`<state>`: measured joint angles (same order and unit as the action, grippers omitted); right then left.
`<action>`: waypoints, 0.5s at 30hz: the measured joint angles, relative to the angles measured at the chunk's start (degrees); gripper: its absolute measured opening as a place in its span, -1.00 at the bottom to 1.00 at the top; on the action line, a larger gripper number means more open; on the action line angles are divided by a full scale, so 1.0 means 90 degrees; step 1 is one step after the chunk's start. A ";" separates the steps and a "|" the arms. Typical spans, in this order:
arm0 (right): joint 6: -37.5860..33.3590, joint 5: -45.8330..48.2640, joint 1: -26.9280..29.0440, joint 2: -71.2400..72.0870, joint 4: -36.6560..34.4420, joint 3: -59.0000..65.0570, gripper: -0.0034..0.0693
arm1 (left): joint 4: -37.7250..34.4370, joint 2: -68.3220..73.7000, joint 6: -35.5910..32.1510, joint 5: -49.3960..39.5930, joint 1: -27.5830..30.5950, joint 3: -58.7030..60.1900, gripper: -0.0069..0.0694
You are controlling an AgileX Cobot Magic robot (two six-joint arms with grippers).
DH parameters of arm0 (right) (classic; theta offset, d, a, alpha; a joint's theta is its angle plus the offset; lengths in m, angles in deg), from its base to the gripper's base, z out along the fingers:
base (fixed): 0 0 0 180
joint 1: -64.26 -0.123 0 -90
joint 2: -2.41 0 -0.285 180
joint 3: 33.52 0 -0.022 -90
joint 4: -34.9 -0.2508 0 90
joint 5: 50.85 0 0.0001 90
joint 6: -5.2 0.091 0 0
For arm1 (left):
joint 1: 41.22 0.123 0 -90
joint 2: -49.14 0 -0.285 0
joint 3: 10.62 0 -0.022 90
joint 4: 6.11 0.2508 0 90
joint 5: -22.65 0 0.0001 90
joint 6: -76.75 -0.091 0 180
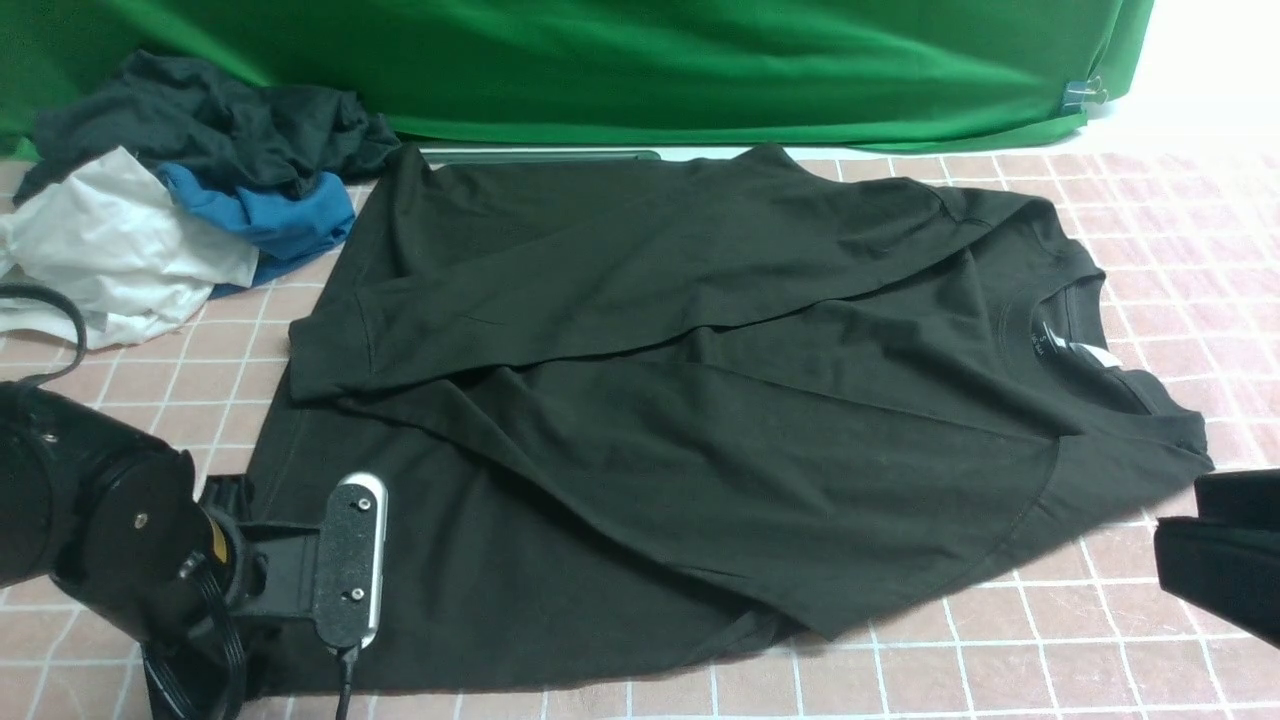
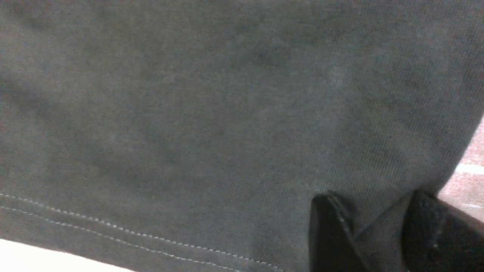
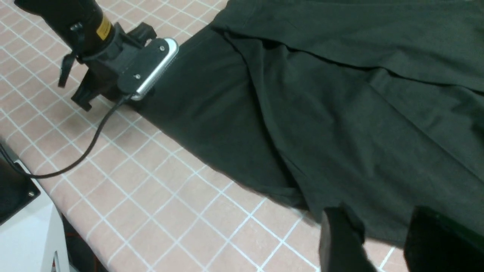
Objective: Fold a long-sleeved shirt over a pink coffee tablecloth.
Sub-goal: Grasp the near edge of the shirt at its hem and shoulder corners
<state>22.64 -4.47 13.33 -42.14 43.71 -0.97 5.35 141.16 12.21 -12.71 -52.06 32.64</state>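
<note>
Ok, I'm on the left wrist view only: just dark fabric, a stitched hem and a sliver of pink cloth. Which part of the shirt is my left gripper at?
Observer: Your left gripper is at the long-sleeved shirt's hem edge, on the robot's left.
Operator: Where's the collar?
Observer: At the opposite end, on the robot's right, with the white neck label showing.
Operator: And the other arm?
Observer: The right gripper is open by the shirt's near edge, holding nothing.
</note>
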 joint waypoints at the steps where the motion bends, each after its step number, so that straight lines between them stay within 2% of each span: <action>1: 0.0000 -0.0008 0.0000 0.0000 0.0000 0.0000 -0.25 | 0.0000 -0.0016 0.0000 -0.0013 0.0000 0.0000 -0.26; 5: 0.0000 -0.0015 0.0000 0.0000 0.0000 0.0000 -0.25 | 0.0102 -0.0166 0.0000 0.0026 0.0000 0.0006 -0.63; 7: 0.0000 -0.0015 0.0000 0.0000 0.0000 0.0000 -0.25 | 0.0118 -0.0292 0.0000 0.0014 0.0000 0.0006 -0.73; 15: -0.0144 0.0320 0.0000 -0.0567 0.0000 -0.0244 -0.25 | 0.0118 -0.0892 0.0000 -0.0281 0.0000 0.0006 -0.77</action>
<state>21.35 -1.59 13.33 -47.25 43.71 -3.17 6.40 133.13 12.22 -15.24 -52.06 32.69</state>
